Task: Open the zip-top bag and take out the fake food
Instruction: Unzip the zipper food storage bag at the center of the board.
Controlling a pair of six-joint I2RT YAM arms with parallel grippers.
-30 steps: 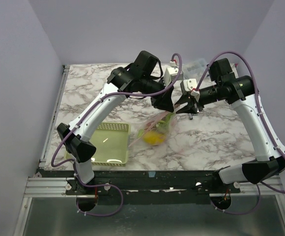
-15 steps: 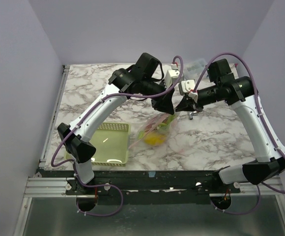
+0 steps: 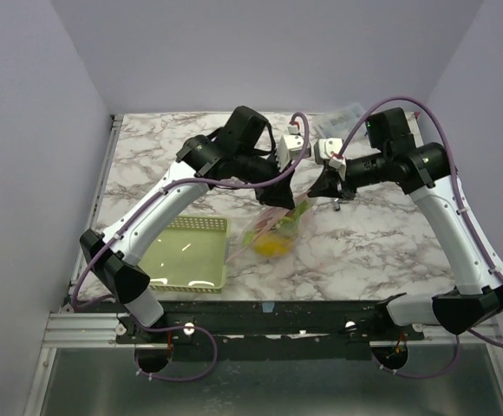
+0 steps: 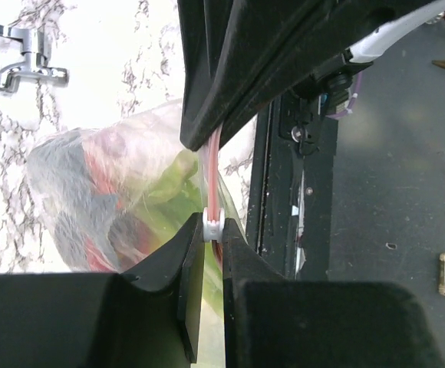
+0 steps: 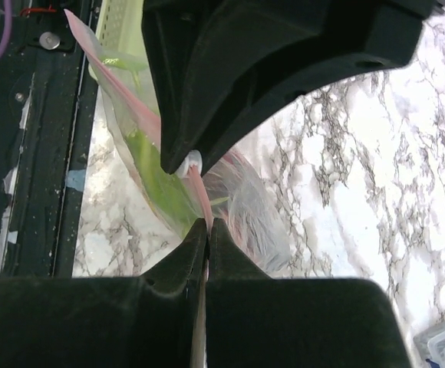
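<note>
- Marbled desk (image 3: 382,251), bag (image 3: 264,227) of toy food (image 3: 274,246) between both arms.
- left tool (image 3: 279,201) pinches bag's pink zip strip (image 4: 211,165).
- right tool (image 3: 318,189) pressed together on same strip.

The zip-top bag (image 3: 273,230) mid-table, basket (image 3: 191,251) left

The zip-top bag sits on the table (image 3: 382,251) with the fake food (image 3: 273,245) in it, the basket just left of it. The left gripper (image 3: 279,201) and right gripper (image 3: 319,189) meet at its far end; a compartment box (image 3: 347,114) stands behind them at the far edge
</note>
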